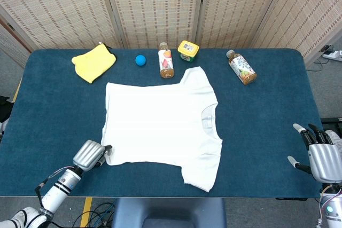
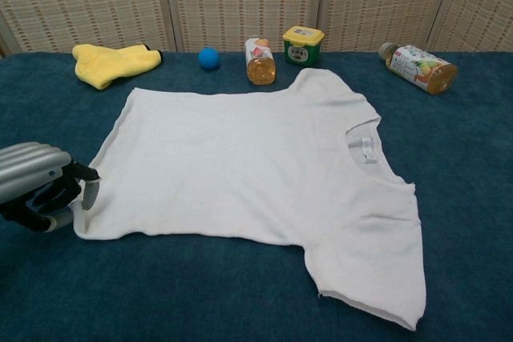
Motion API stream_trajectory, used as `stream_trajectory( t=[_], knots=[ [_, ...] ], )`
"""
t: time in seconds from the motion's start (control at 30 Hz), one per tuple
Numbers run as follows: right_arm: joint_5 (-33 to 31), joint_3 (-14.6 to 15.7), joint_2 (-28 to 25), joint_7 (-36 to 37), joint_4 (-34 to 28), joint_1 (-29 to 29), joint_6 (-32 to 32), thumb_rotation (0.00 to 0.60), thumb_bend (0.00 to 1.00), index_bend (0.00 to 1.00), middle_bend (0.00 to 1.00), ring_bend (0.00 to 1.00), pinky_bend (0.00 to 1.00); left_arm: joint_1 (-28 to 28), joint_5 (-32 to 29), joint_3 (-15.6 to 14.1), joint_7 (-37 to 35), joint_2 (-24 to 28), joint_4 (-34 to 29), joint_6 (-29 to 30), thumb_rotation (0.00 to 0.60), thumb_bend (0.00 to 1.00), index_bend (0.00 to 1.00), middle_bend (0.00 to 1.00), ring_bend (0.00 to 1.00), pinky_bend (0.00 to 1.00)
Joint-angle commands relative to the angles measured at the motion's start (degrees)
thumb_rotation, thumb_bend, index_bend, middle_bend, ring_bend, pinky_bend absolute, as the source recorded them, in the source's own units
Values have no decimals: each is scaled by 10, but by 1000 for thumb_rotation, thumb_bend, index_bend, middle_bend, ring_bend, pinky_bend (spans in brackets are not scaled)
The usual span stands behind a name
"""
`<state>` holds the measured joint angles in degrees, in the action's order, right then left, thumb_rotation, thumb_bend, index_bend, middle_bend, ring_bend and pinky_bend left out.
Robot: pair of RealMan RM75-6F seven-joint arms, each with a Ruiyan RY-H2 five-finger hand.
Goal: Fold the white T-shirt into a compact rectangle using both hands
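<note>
The white T-shirt [image 1: 160, 124] lies flat on the dark blue table [image 1: 267, 126], collar to the right and hem to the left. My left hand [image 1: 91, 155] is at the near hem corner with its fingers curled in. In the chest view the left hand [image 2: 36, 183] pinches that corner of the T-shirt [image 2: 248, 158] between thumb and a finger, and the corner is drawn in and slightly raised. My right hand [image 1: 320, 158] hangs at the table's right edge, far from the shirt, fingers spread and holding nothing. The chest view does not show it.
Along the far edge lie a yellow cloth [image 1: 93, 61], a blue ball [image 1: 140, 60], a drink bottle [image 1: 166, 61], a yellow-lidded green jar [image 1: 188, 50] and a second bottle [image 1: 241, 68] on its side. Woven screens stand behind the table.
</note>
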<state>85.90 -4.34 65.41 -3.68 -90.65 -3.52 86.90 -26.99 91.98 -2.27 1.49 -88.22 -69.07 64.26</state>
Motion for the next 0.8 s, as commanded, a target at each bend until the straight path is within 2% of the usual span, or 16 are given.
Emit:
stream_trajectory(
  t=[0.03, 0.37, 0.67, 0.73, 0.8],
  knots=[
    [0, 0, 0, 0, 0, 0, 0, 600, 148, 145, 259, 165, 196, 0, -1, 0, 1, -1, 0, 0, 600, 432, 561, 861, 796, 912],
    [8, 2, 3, 6, 4, -6, -7, 600, 147, 145, 259, 168, 195, 1, -11, 3, 17, -8, 8, 3, 600, 446, 624, 868, 806, 912],
    [91, 26, 11, -3, 8, -63, -68, 600, 183, 145, 267, 174, 197, 17, -24, 11, 44, -17, 10, 34, 600, 475, 662, 880, 812, 916],
    [111, 30, 16, -12, 11, -81, -86, 600, 185, 146, 301, 218, 247, 19, -27, 12, 49, -16, 7, 34, 600, 478, 665, 880, 812, 917],
    [135, 34, 25, -25, 17, -102, -105, 600, 190, 155, 403, 382, 459, 21, -33, 12, 55, -15, 2, 33, 600, 478, 664, 880, 812, 917]
  ],
)
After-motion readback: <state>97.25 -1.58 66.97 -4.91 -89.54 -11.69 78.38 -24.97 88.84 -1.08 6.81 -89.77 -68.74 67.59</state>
